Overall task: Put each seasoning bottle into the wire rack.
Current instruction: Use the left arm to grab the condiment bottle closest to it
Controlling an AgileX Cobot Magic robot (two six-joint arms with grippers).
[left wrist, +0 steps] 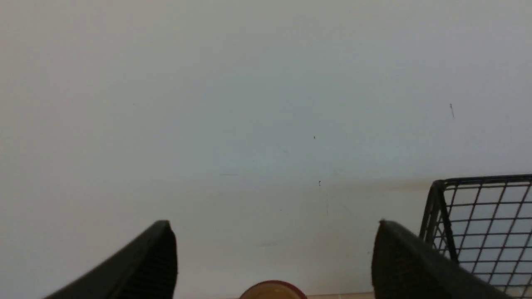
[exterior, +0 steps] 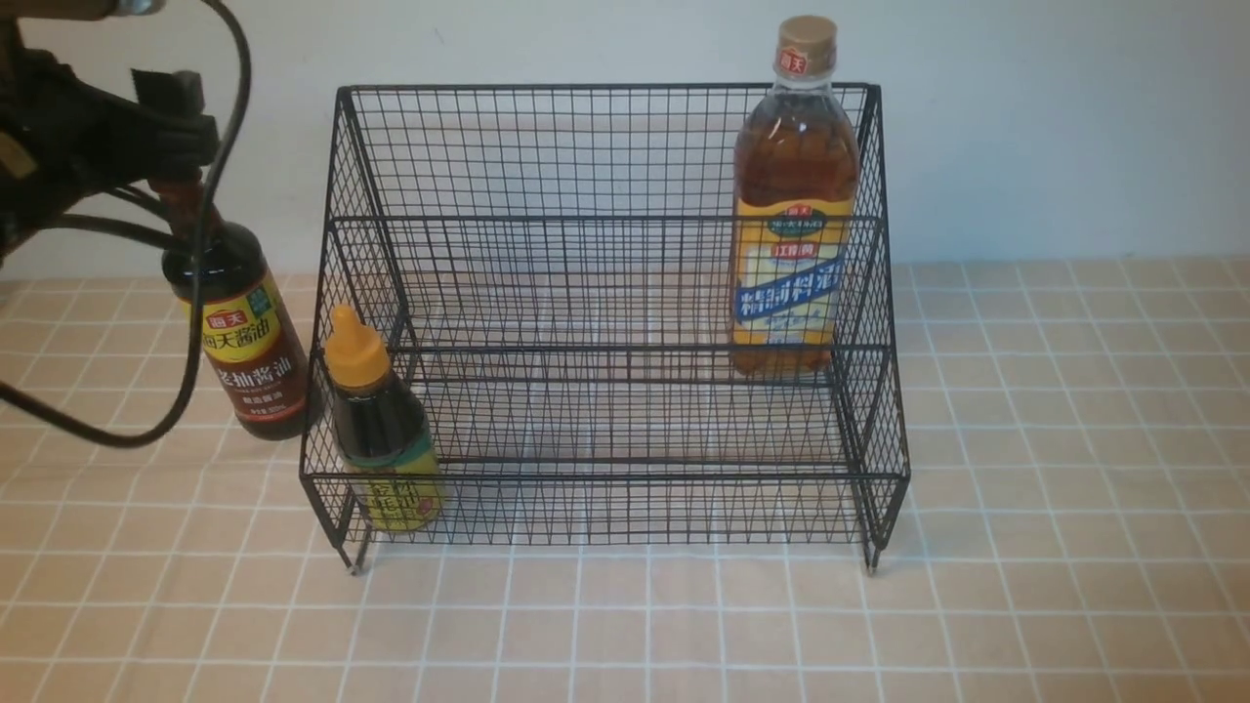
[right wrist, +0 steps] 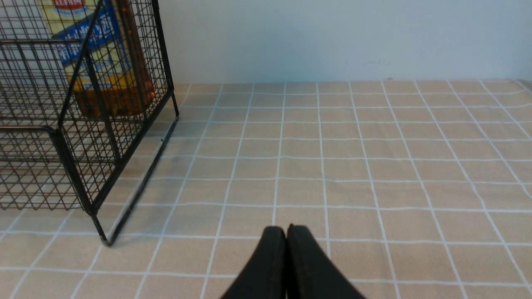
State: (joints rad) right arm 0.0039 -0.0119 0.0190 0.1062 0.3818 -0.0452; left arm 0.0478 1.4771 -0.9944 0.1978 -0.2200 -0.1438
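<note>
Wire rack (exterior: 605,347), centre: large bottle (exterior: 796,215) inside toward one o'clock, small bottle (exterior: 386,430) inside toward eight; soy bottle (exterior: 256,332) outside, toward nine.

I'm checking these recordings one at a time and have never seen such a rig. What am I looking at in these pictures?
This is a robot with two arms, each ending in an end effector. The front view looks forward from between the arms; the other two come from cameras on the wrists.

A black wire rack stands on a checked cloth. Inside it are an amber bottle, at the back right, and a small dark bottle with a yellow cap, leaning at the front left. A brown-capped soy bottle stands outside, left of the rack.

The left end effector is open at that bottle's neck; I see no grip. The right end effector is shut, with nothing between its tips.
</note>
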